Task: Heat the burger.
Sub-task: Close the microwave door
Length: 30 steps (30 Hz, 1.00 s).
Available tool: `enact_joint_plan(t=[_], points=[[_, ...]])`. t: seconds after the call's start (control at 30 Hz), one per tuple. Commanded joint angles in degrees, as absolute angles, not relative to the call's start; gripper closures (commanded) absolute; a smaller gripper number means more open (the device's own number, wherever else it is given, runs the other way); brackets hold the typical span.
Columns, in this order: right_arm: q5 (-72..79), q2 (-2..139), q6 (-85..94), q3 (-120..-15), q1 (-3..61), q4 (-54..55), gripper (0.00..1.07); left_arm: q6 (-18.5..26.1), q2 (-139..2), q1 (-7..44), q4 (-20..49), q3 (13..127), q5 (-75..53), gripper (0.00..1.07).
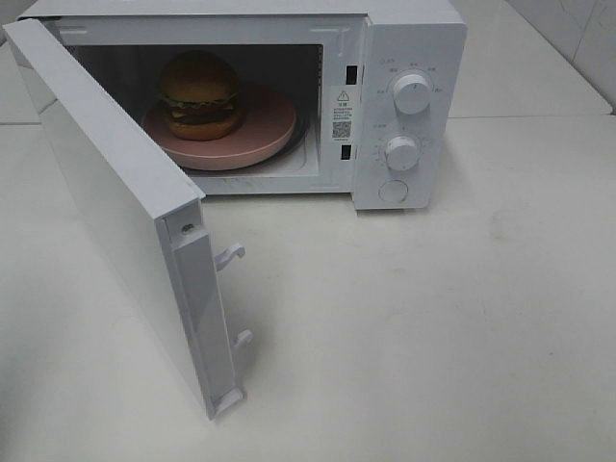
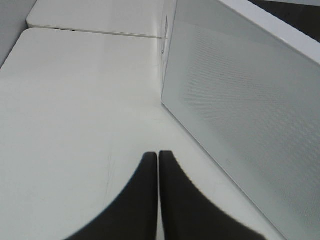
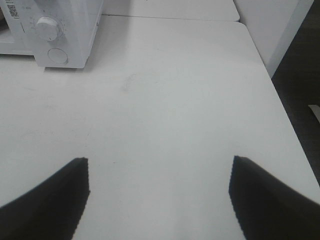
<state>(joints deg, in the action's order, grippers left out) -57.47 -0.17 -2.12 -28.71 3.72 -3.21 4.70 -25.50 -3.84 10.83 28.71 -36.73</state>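
1. The left pincer [image 2: 158,155] was seen fully closed, its jaws pressed together, nothing held, above the worktop [image 2: 75,110] beside the open microwave door [image 2: 240,100].
2. The right pincer [image 3: 159,160] was spread wide above the worktop, nothing gripped.
3. Only in the exterior high view was the burger [image 1: 199,93] shown: on a pink plate [image 1: 258,140] inside the microwave [image 1: 414,38], at 11 o'clock; neither pincer was caught there.

Bright, soft, even light across all three views. The white table [image 1: 433,318] carries only faint shadows. The microwave [image 1: 409,58] is dim inside, shading the burger [image 1: 199,94]. Up close, the left gripper [image 2: 158,155] and right gripper [image 3: 158,160] are flat, featureless black shapes.
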Motion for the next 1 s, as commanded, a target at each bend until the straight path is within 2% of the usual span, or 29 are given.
enact_joint_plan(t=[0.03,0.13,0.27,0.6,0.7,0.77,0.8,0.87,0.9,0.97,1.0], points=[[-57.0,-2.1,-1.7,-28.6,3.4,-3.6,0.33,4.7,-28.2,-4.0,12.0,26.5,-27.6,1.07],[-57.0,-2.1,-1.7,-28.6,3.4,-3.6,0.33,5.2,-30.1,-4.0,13.2,23.9,-19.7,1.07],[-57.0,-2.1,-1.7,-28.6,3.4,-3.6,0.33,8.4,-34.0,-4.0,13.6,20.1,-5.8,1.07],[-57.0,-2.1,-1.7,-28.6,3.4,-3.6,0.33,8.5,-43.2,-4.0,11.8,16.4,11.8,1.07],[-57.0,-2.1,-1.7,-28.6,3.4,-3.6,0.33,6.4,-46.8,-4.0,8.5,15.4,17.0,1.07],[-57.0,-2.1,-1.7,-28.6,3.4,-3.6,0.33,2.1,-50.5,-4.0,3.7,14.6,21.1,1.07],[-57.0,-2.1,-1.7,-28.6,3.4,-3.6,0.33,2.1,-50.5,-4.0,3.7,14.6,21.1,1.07],[-57.0,-2.1,-1.7,-28.6,3.4,-3.6,0.33,-3.7,-53.5,-4.0,-2.6,14.6,22.2,1.07],[-57.0,-2.1,-1.7,-28.6,3.4,-3.6,0.33,-3.7,-53.5,-4.0,-2.6,14.6,22.2,1.07],[-57.0,-2.1,-1.7,-28.6,3.4,-3.6,0.33,-9.3,-56.4,-4.0,-10.3,14.6,23.8,1.07],[-57.0,-2.1,-1.7,-28.6,3.4,-3.6,0.33,-9.3,-56.4,-4.0,-10.3,14.6,23.8,1.07]])
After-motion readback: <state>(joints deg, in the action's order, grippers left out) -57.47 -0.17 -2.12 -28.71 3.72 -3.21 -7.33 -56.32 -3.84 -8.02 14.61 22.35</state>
